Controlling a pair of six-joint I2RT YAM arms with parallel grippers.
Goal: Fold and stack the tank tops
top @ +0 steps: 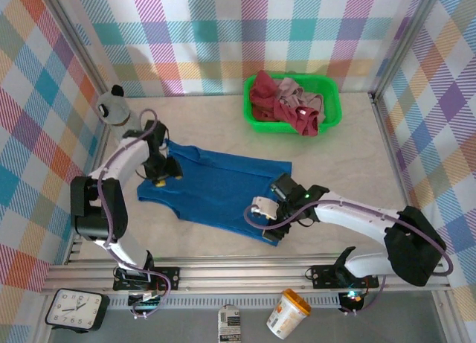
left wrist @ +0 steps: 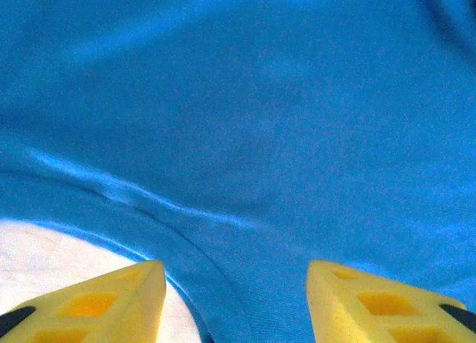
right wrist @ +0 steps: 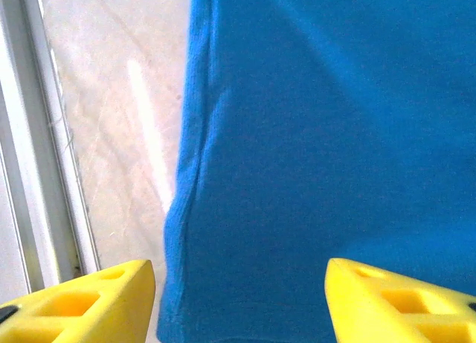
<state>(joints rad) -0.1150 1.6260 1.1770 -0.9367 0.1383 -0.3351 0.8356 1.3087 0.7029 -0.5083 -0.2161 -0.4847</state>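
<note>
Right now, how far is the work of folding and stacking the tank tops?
Done: the blue tank top lies spread on the table, out of the green basket. In hand: the left gripper and right gripper are low over it, jaws open, holding nothing; its far side is folded in. Left: the dark red tank top and pink tank top lie crumpled in the basket; all three need folding and stacking.

The blue tank top (right wrist: 335, 135) covers the middle and right of the frame, lying smooth with one faint crease near its edge. That stitched edge runs from top to bottom, bowing slightly. Left of the tank top lies the pale table (right wrist: 119, 120), marked by a bright streak of light, and beyond it a metal rail (right wrist: 37, 172). The right gripper (right wrist: 242, 306) stands with its yellow fingers (right wrist: 89, 302) wide apart, one just left of the tank top's edge, the other over the cloth, with nothing clasped between them
</note>
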